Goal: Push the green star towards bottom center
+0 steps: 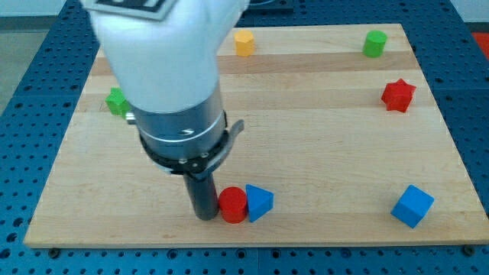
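Seven small blocks lie on the wooden board (321,153), and my tip (205,217) stands at about 6 o'clock of the board, touching the red cylinder (233,205), which has the blue triangular block (260,202) against its 3 o'clock side. The green star (117,101) is at about 9 o'clock, partly hidden behind the arm (164,69) and well apart from my tip. Jaws do not exist on this rod; the yellow block (244,42) sits at 12 o'clock, the green block (374,43) and red star (398,95) toward 2 o'clock, the blue cube (412,206) at 4 o'clock.
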`<move>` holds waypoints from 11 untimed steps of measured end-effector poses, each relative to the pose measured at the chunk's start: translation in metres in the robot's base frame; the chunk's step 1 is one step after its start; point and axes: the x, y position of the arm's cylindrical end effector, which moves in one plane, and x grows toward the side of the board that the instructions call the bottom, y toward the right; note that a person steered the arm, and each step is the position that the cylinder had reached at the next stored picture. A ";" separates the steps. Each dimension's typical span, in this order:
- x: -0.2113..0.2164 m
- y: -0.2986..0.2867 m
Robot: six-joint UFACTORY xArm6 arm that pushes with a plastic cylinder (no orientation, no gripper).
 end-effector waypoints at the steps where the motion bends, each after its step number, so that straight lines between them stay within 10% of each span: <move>1: 0.000 0.000; 6: -0.147 -0.221; 8: -0.244 -0.190; 11: -0.202 -0.179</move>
